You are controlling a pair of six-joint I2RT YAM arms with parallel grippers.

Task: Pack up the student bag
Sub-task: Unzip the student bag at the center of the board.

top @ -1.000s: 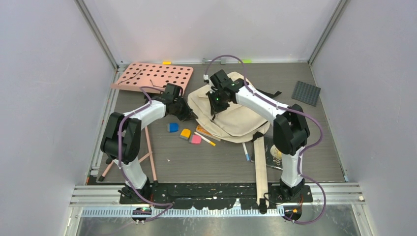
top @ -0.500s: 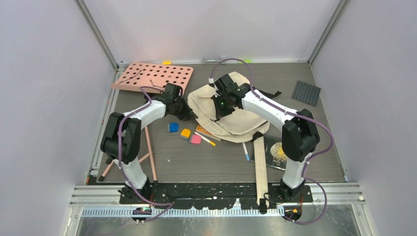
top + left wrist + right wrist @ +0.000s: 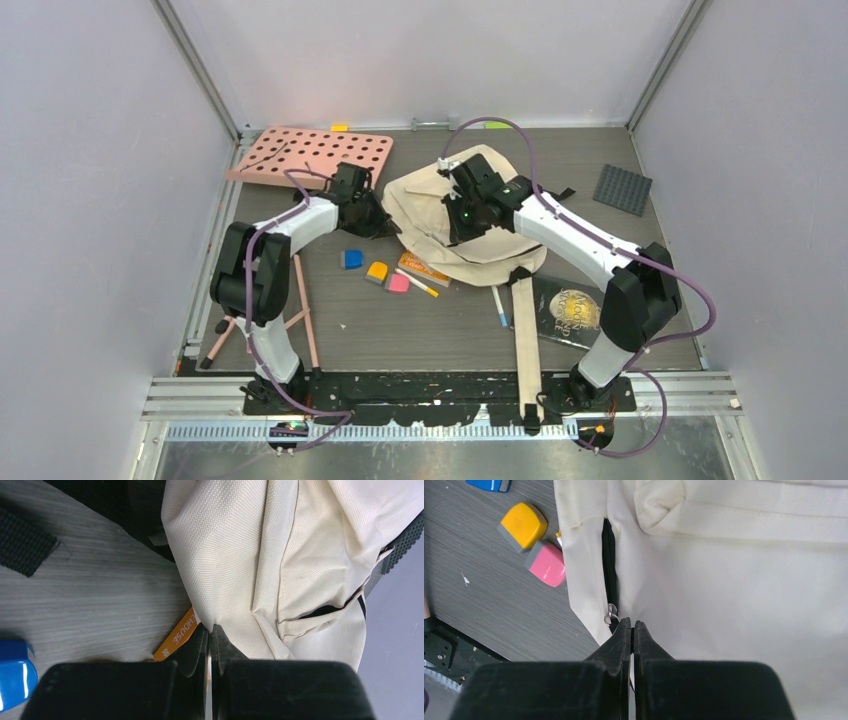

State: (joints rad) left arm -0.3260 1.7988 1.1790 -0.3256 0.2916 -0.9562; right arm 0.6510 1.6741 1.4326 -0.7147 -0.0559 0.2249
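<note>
Cream bag (image 3: 425,205) lies flat on the table (image 3: 400,335), with a pink board (image 3: 315,155) just to its far left. Left gripper (image 3: 210,630) is clamped on a fold at the bag's left edge. Right gripper (image 3: 632,625), atop the bag, has its fingers pressed together beside the zip ring (image 3: 612,613); I cannot tell whether it holds anything.

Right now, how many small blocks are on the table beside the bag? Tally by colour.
Blue block: 1
Orange block: 1
Pink block: 1
Total: 3
</note>
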